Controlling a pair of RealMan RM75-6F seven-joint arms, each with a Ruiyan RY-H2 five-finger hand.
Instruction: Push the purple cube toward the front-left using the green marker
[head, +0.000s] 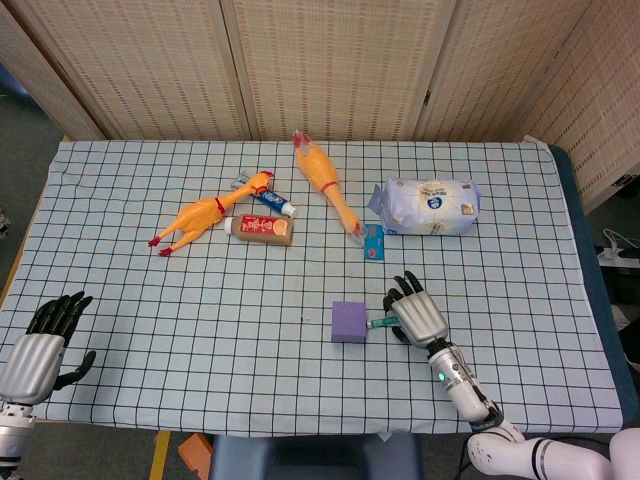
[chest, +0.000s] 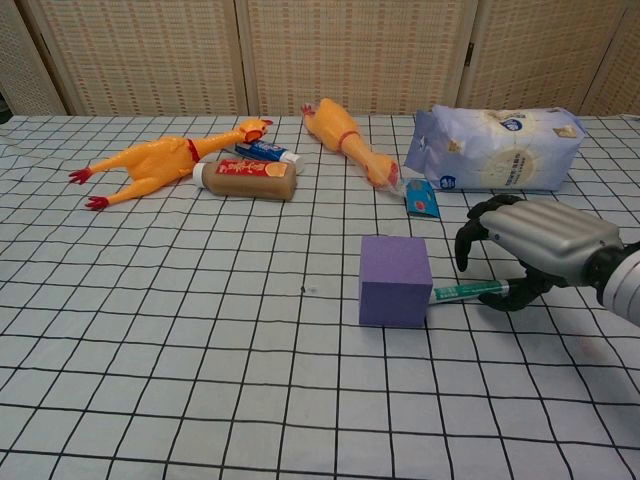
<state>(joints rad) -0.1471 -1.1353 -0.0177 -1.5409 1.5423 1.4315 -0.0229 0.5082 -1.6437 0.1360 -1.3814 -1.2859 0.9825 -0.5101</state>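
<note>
The purple cube (head: 349, 321) (chest: 395, 281) stands on the checked cloth near the table's middle front. The green marker (chest: 466, 292) (head: 380, 321) lies flat with its tip against the cube's right side. My right hand (head: 415, 312) (chest: 535, 240) arches over the marker's far half, fingers curved down and apart, the thumb by the marker's black cap end. Nothing shows the fingers closed around it. In the head view my left hand (head: 40, 350) hovers over the table's front-left corner, fingers apart and holding nothing.
Behind the cube lie two yellow rubber chickens (head: 205, 215) (head: 325, 180), a brown bottle (head: 260, 228), a small tube (head: 272, 201), a blue-white bag (head: 428, 207) and a small blue packet (head: 374, 243). Bare checked cloth (head: 220, 340) stretches left and front of the cube.
</note>
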